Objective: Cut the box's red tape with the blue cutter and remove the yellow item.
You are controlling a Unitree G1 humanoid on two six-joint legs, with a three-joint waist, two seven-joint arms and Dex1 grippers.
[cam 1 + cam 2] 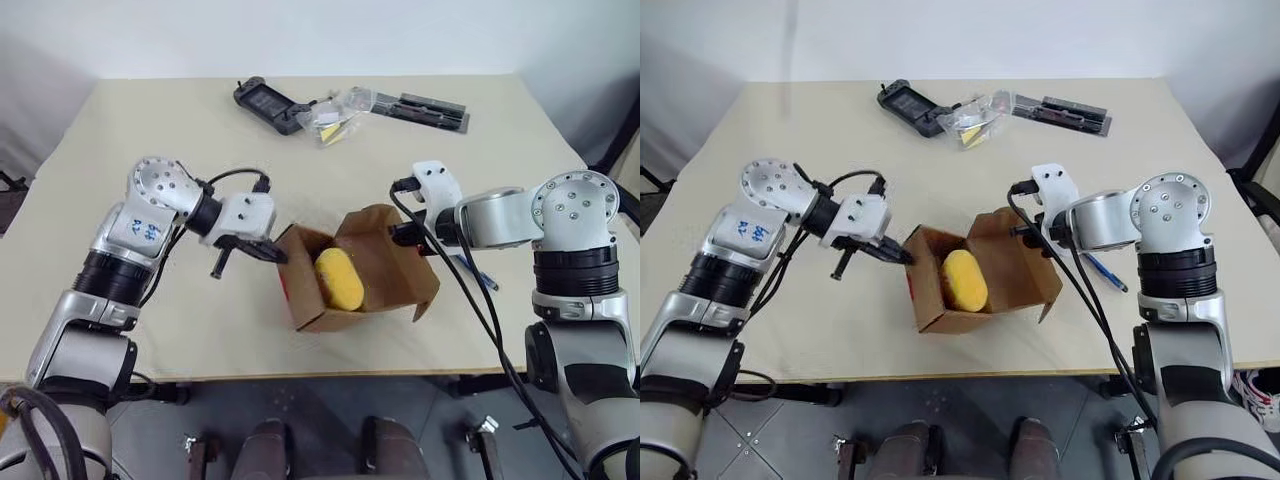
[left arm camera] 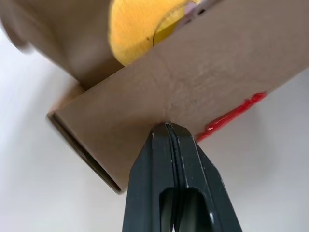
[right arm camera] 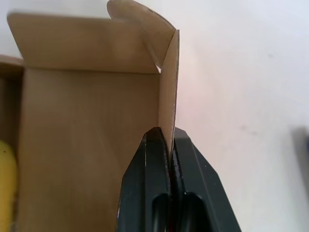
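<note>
The box (image 1: 355,270) sits open in the middle of the bench (image 1: 150,130), and the yellow item (image 1: 339,278) lies inside it, in plain sight. The red tape (image 2: 231,117) shows as a thin red strip low on the box's side, at the 9 o'clock side of the box. The blue cutter (image 1: 478,273) lies on the bench at about 3 o'clock from the box, partly hidden by the right arm.

The right gripper (image 3: 164,136) is pinching the thin edge of the box's open lid flap, at the 2 o'clock side of the box. The left gripper (image 2: 167,130) has its fingers pressed together with nothing between them. Its tip is right up against the box's outer wall, at the 9 o'clock side.

Here is what could go wrong. Both grippers are busy with the box, so no gripper is free to lift the yellow thing out. If the right gripper lets go, the lid may swing back over the yellow item. If it pulls too hard, the thin flap could bend or tear. If the left gripper pushes harder, the light box could slide or tip, and the yellow item could roll out onto the bench.
</note>
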